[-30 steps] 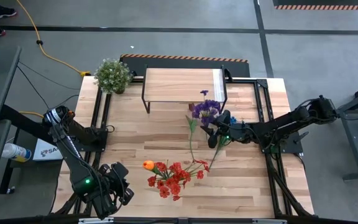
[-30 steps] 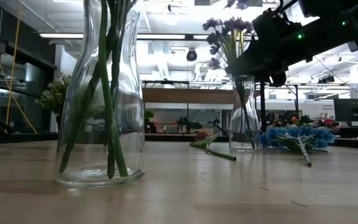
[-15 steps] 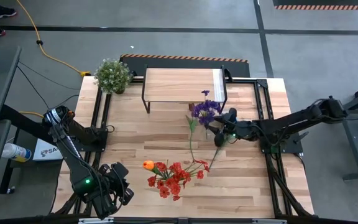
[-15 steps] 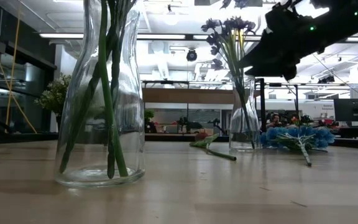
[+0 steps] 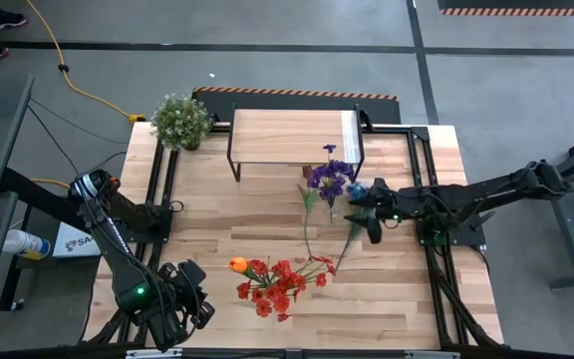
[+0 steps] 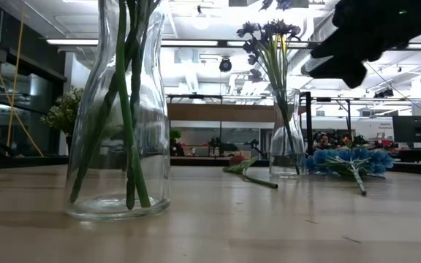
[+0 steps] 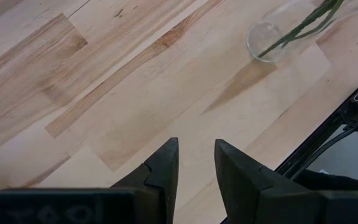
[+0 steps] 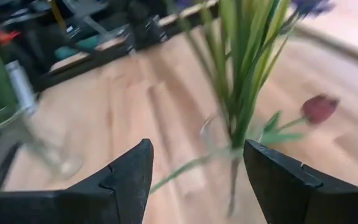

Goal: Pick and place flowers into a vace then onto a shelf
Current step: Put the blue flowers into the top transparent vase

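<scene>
No writing that can be read is seen on the things of the task; only a few letters show on a white box beside the counter, too small to be made out. The right tool (image 5: 363, 205) is held above the light wood-plank counter (image 5: 227, 214), just beside the clear glass vase with purple flowers (image 5: 329, 181), and its two dark fingers (image 8: 122, 180) are spread wide apart with nothing between them. In the right wrist view the green stems of that vase stand between the spread fingers but farther off, not touched. A small bunch of blue flowers (image 6: 349, 160) lies on the counter near this tool. One dark maroon flower with a green stem (image 8: 319, 108) lies flat on the counter close to the vase. The clear glass vase with red flowers and one orange flower (image 5: 272, 281) stands nearer the front edge of the counter, well apart from the right tool. The left tool (image 7: 194, 163) is kept at the front left corner of the counter, and its fingers are set a little apart with only a thin gap and nothing held. The low shelf with a light wood top, a white strip and thin black legs (image 5: 292, 135) stands at the back of the counter. A bushy green potted plant with tiny white blossoms (image 5: 180, 121) stands beside the shelf, at the back left corner.
</scene>
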